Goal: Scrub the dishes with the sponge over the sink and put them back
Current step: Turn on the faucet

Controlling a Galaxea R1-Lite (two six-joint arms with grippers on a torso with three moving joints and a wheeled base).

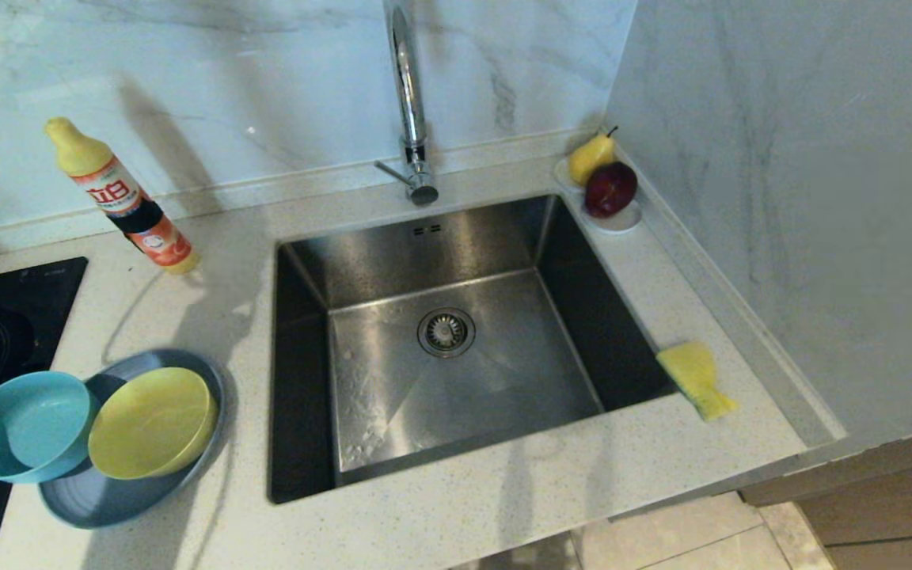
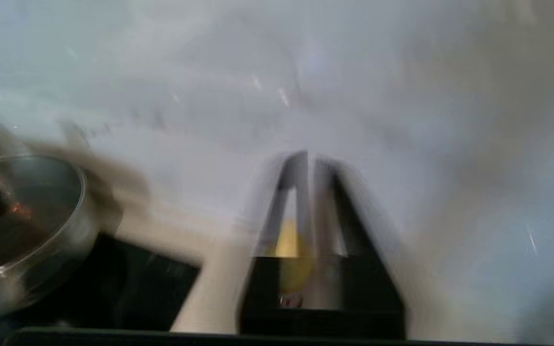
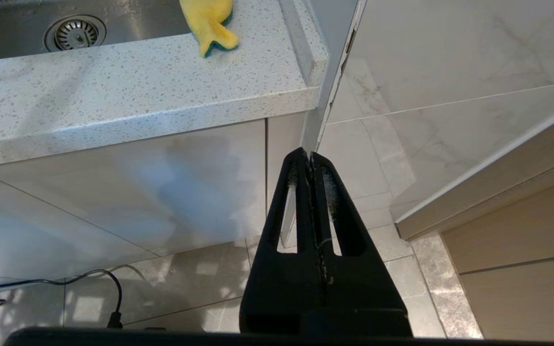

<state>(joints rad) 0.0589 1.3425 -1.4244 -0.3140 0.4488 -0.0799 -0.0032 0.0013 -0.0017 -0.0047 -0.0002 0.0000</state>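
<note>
My left gripper (image 2: 308,161) and right gripper (image 3: 309,158) were both clenched empty; the yellow-and-green fish-shaped sponge (image 1: 696,378) lay beside the square steel sink (image 1: 440,332).

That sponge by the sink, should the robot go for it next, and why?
Probably yes: the right gripper, shut and low beside the cabinet, should rise toward the sponge. It lies untouched on the counter at the sink edge, and the yellow bowl sits in the plate, teal bowl alongside.
</note>
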